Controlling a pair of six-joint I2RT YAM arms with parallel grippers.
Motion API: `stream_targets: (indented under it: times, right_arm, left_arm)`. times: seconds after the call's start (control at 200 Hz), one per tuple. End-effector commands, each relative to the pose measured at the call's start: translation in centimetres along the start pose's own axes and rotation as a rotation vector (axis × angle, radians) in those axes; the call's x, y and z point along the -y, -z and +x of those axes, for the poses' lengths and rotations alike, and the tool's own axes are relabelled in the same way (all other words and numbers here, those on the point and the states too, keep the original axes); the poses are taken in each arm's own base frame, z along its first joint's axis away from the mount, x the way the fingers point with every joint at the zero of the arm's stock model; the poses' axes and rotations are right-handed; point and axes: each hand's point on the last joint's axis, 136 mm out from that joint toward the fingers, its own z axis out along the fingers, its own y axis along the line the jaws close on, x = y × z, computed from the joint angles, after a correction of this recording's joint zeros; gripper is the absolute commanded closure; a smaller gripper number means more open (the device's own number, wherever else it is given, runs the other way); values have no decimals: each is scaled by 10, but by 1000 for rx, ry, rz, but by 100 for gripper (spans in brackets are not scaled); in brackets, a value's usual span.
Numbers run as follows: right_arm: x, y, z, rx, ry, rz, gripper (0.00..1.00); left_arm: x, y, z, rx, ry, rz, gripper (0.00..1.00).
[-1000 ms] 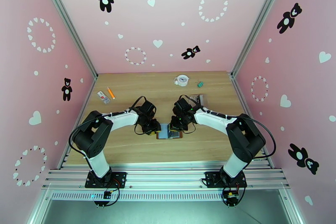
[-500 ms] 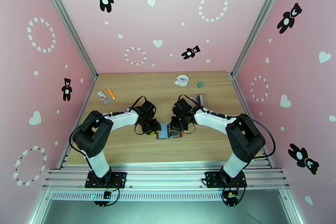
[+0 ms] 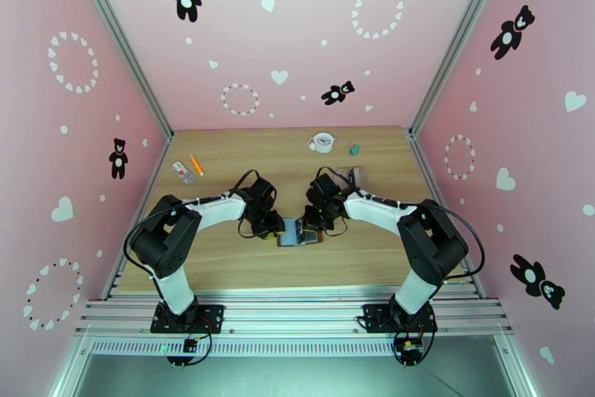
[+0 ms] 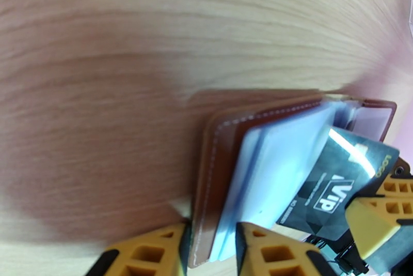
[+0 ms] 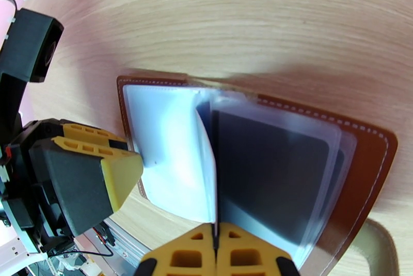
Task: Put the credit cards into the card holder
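Note:
The brown card holder (image 3: 300, 235) lies open on the table between the two arms, its clear inner sleeves fanned up. My left gripper (image 4: 209, 243) is partly open over the card holder's (image 4: 222, 137) left cover and sleeves, one yellow finger (image 5: 121, 173) pressing on the pale sleeve. A dark credit card (image 4: 333, 189) marked VIP is pinched in my right gripper (image 5: 215, 243), which is shut on it. The card leans into the sleeves from the right, edge-on in the right wrist view. A dark panel shows through the clear sleeves of the card holder (image 5: 361, 137).
At the back of the table stand a small white round object (image 3: 322, 142) and a green bit (image 3: 355, 149). A clear pouch (image 3: 349, 174) lies behind the right arm. An orange pen (image 3: 196, 164) and a small packet (image 3: 183, 172) lie at the left.

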Motion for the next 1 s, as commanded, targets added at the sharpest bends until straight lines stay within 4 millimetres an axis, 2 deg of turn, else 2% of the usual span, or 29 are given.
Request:
stream_targets:
  times: [0.0,0.51,0.996]
  right_arm:
    - [16,-13,3,-20,-10,43,100]
    - [26,-26,9,-59,-35,41,100]
    - [34,-26,22,-95,-42,59,100]
  left_arm:
    - [-16,-12,-1,-12,0,-61,70]
    - [-23,-16,1,-20,11,-81,70]
    - [-22,-15,0,-13,12,-78,70]
